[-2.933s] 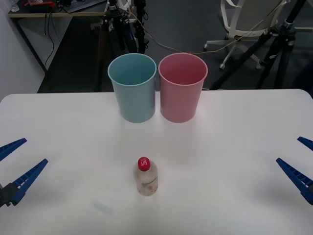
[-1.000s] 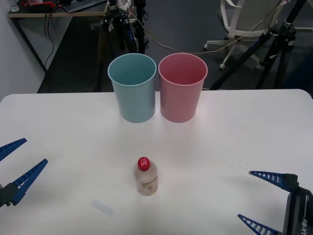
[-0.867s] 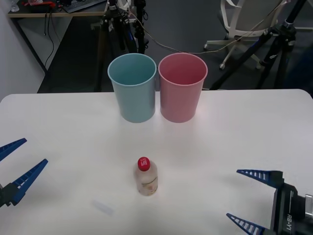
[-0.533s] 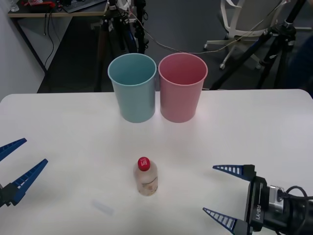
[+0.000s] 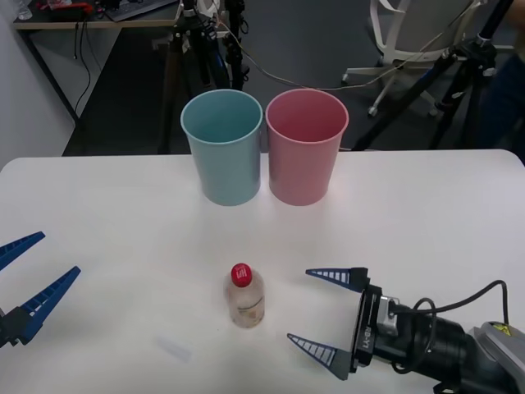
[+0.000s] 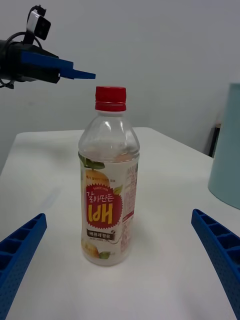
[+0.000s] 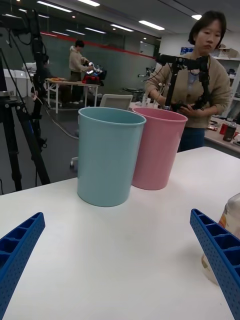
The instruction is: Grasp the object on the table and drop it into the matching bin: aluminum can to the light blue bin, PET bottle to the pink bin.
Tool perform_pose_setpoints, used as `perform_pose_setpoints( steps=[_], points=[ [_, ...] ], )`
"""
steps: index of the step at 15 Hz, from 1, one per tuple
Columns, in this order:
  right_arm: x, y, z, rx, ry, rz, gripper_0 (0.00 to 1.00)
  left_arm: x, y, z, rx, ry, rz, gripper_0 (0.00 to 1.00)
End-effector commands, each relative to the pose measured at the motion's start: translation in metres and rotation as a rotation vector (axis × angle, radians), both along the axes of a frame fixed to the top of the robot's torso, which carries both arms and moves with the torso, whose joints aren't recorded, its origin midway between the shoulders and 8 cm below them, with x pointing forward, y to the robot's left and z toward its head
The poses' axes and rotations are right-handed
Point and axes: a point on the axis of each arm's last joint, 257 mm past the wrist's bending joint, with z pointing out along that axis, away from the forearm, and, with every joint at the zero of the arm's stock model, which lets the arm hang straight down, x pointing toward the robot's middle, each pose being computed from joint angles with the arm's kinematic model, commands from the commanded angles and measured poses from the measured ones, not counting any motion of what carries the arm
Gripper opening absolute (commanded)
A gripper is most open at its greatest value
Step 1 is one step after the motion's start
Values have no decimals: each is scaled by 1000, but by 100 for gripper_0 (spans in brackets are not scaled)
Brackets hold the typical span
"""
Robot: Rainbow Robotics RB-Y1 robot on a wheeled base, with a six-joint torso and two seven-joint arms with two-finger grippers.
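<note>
PET bottle (image 5: 244, 296) is standing upright mid-table (image 5: 123, 222), with the right gripper (image 5: 326, 313) spread wide at its 3 o'clock, needing level centring on the label before closing its 2 fingers.

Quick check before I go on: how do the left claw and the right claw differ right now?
The right claw is out over the middle of the table, turned sideways toward the PET bottle and level with it; the left claw sits at the table's left edge, far from the bottle. Seen from the right wrist, the bottle stands centred between the right claw's fingers. Both claws are open, blue, ribbed and empty.
</note>
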Motion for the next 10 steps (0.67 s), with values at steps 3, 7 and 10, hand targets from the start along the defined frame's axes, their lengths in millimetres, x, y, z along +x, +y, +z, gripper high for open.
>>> perform_pose_setpoints(
  steps=[3, 7, 10],
  points=[
    [14, 34, -12, -7, 6, -6, 100, 0, 0, 0, 0, 0, 0, 100],
    [10, 59, -17, -8, 26, 11, 100, 0, 0, 0, 0, 0, 0, 100],
    [11, 74, -19, -3, 37, 1, 100, 0, 0, 0, 0, 0, 0, 100]
  ],
)
